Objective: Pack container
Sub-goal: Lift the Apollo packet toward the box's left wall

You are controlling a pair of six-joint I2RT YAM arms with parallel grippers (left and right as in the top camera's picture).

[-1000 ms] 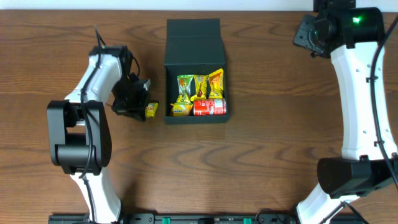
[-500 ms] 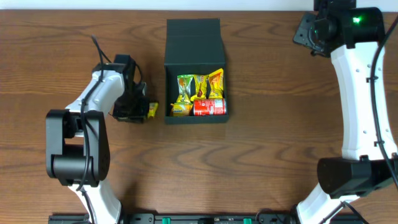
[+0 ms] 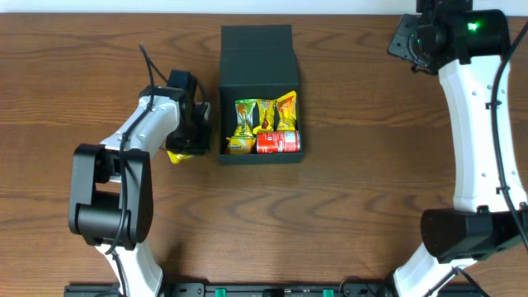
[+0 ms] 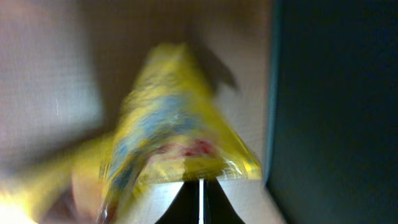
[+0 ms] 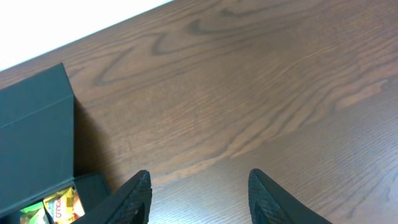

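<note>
The container (image 3: 260, 158) sat in the middle of the worktop (image 3: 355, 190), its lid (image 3: 256, 45) folded back on the far side so the inside was open from above. The near part already held a row of snack packets (image 3: 262, 115) lying flat, with a red can (image 3: 277, 142) lying on its side along the front wall. That tight arrangement probably left what room there was toward the back.

The left pincer (image 3: 191, 136) was just beside the container's left wall, pressed together on the edge of a yellow packet (image 4: 177, 124). In the left wrist view the packet stuck out past the fingertips with the black wall close on one side (this view was blurred, so the print could not be read). Gripping it by one edge looked like a way to drop it in flat, like the others. It was outside the wall and not yet over the opening.

The right pincer (image 5: 199, 180) hung well apart at the far right corner, its fingers spread over bare wood with nothing between them. It was likely parked there to leave the space above the container free.
</note>
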